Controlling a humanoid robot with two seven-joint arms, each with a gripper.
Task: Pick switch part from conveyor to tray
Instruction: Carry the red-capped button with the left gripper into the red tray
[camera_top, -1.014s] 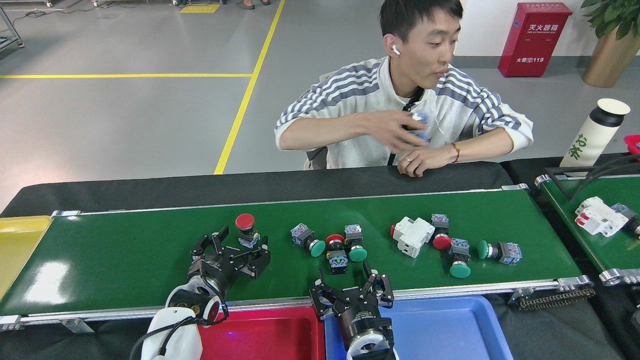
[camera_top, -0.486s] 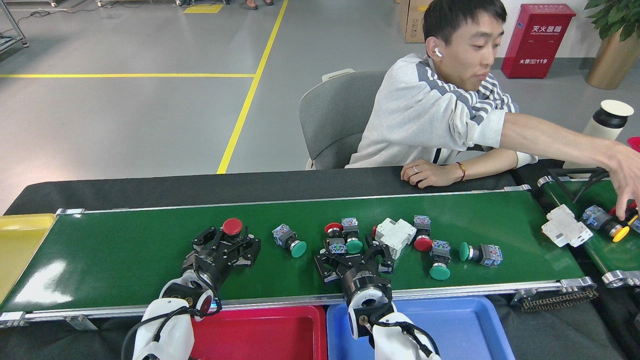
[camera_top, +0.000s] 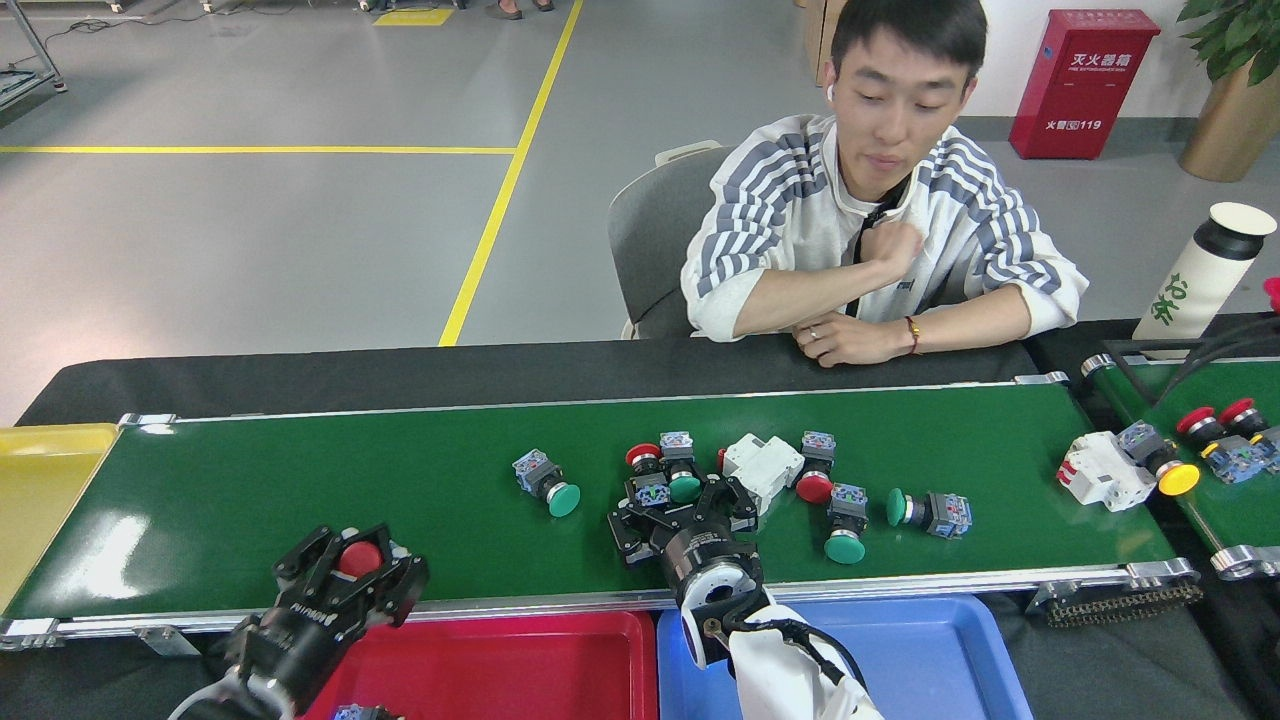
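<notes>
The green conveyor (camera_top: 250, 490) carries several switch parts. My left gripper (camera_top: 350, 578) hangs over the belt's front rail, at the edge of the red tray (camera_top: 520, 665). It is shut on a red-capped switch part (camera_top: 357, 558). My right gripper (camera_top: 682, 512) is open and low on the belt, its fingers spread just in front of a tight cluster: a red-capped part (camera_top: 643, 457) and a green-capped part (camera_top: 684, 488). A lone green-capped part (camera_top: 549, 483) lies to the left of it. The blue tray (camera_top: 900, 655) sits under my right arm.
A white breaker (camera_top: 762, 466), a red part (camera_top: 814, 486) and two green parts (camera_top: 846, 543) (camera_top: 923, 510) lie right of the cluster. Another breaker (camera_top: 1100, 478) sits at the belt's right end by a second belt (camera_top: 1235, 505). A person (camera_top: 880, 250) leans behind. A yellow bin (camera_top: 40, 480) stands left.
My left gripper has shut on the red-capped part and drawn back from mid-belt to the front rail. The parts drifted left. The person pulled the outstretched arm back.
</notes>
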